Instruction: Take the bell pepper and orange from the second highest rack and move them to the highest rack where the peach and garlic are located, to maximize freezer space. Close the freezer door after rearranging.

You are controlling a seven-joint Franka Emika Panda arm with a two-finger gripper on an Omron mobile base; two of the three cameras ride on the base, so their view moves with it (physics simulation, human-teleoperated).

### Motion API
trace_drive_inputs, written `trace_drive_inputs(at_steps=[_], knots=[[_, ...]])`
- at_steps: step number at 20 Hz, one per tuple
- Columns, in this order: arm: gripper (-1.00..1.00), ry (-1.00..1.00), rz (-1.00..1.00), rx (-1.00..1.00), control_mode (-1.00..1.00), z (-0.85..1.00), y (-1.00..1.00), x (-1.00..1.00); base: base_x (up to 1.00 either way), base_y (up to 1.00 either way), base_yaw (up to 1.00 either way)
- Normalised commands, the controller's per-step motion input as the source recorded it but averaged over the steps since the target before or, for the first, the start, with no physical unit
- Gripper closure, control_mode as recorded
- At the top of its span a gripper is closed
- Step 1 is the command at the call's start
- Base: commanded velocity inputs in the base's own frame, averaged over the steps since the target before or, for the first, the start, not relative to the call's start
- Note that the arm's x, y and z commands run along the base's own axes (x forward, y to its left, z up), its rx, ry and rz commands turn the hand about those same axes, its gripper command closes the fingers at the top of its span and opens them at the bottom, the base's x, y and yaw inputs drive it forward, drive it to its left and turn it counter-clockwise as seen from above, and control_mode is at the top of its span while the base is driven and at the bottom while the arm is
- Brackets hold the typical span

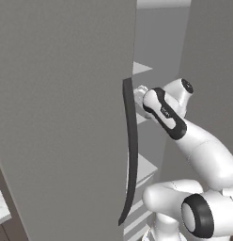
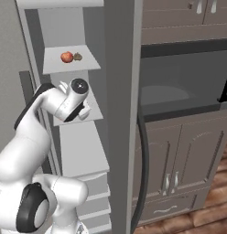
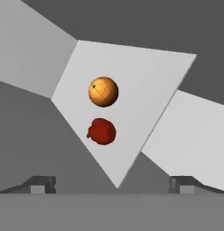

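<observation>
The two-finger gripper (image 3: 112, 182) stood wide open and empty, looking down on the pale flat second-highest rack (image 3: 145, 85). There the glossy red bell pepper (image 3: 102, 131) lay nearer the fingers, apart from the round orange (image 3: 103, 91) beyond it. A good approach would centre the jaws over the pepper, clear of the orange. The pepper looked squat, its green stem pointing left in the hand view; no clear long axis showed.
</observation>
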Motion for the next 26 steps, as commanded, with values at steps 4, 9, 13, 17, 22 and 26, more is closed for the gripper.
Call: trace_drive_inputs(at_steps=[4,9,13,17,22,26], knots=[[-1.0,0.09,-0.1,0.02,-1.0,-0.13,0.07,0.38,0.0,0.0,0.0],[-1.0,0.02,0.0,0.0,-1.0,-0.2,0.02,0.35,0.0,0.0,0.0],[-1.0,0.0,0.0,0.0,-1.0,-0.2,0.0,0.36,0.0,0.0,0.0],[-1.0,0.0,0.0,0.0,-1.0,-0.18,0.05,0.32,0.0,0.0,0.0],[-1.0,0.0,0.0,0.0,-1.0,-0.15,0.22,0.3,0.0,0.0,0.0],[-1.0,0.0,0.0,0.0,-1.0,-0.12,0.26,0.26,0.0,0.0,0.0]])
